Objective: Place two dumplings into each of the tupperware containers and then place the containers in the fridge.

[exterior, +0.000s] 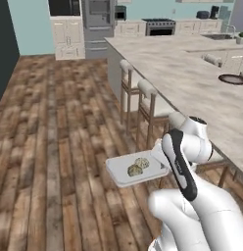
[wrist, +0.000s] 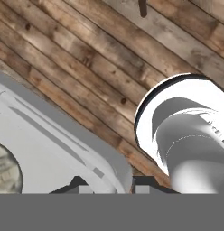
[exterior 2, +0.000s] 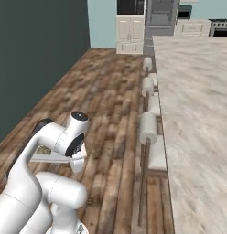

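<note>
Gripped at its rim by the gripper, the tupperware container with two dumplings should be kept level until the distant fridge is reached.

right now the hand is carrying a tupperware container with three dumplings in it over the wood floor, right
Not quite: the tupperware container holds two dumplings, not three, as the left base view shows. The rest stands: the hand grips the container by its rim and carries it over the wood floor.

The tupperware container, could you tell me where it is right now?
The tupperware container is held above the wooden floor, left of the arm, carrying two dumplings.
</note>
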{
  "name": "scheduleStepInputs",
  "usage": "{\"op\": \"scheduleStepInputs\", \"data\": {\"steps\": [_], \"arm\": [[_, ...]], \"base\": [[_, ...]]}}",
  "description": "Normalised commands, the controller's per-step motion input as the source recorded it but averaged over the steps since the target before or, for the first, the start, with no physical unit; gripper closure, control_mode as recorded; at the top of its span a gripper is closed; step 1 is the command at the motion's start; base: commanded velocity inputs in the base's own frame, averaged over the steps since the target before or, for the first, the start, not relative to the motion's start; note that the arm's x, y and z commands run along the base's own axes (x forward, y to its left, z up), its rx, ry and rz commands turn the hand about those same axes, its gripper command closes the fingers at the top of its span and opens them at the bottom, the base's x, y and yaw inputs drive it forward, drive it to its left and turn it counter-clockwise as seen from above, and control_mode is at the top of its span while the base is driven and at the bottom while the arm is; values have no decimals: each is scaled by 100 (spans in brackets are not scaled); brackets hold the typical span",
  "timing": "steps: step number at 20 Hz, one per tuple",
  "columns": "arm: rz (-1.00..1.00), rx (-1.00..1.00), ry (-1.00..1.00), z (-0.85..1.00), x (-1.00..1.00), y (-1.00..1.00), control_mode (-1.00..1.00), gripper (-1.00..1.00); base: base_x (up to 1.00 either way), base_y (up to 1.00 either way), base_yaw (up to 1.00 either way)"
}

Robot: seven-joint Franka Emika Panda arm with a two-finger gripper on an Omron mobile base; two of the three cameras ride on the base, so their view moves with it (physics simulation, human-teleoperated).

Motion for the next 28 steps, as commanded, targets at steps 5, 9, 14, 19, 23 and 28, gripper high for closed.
{"op": "scheduleStepInputs", "data": {"steps": [5,9,14,19,23,28], "arm": [[0,0,0,0,0,0,100,100],[0,0,0,0,0,0,100,100],[0,0,0,0,0,0,100,100],[0,0,0,0,0,0,100,100],[0,0,0,0,0,0,100,100],[0,0,0,0,0,0,100,100]], "base": [[100,50,-2],[100,45,-2],[100,30,-3],[100,22,-3],[100,24,-4],[100,32,-6]]}}
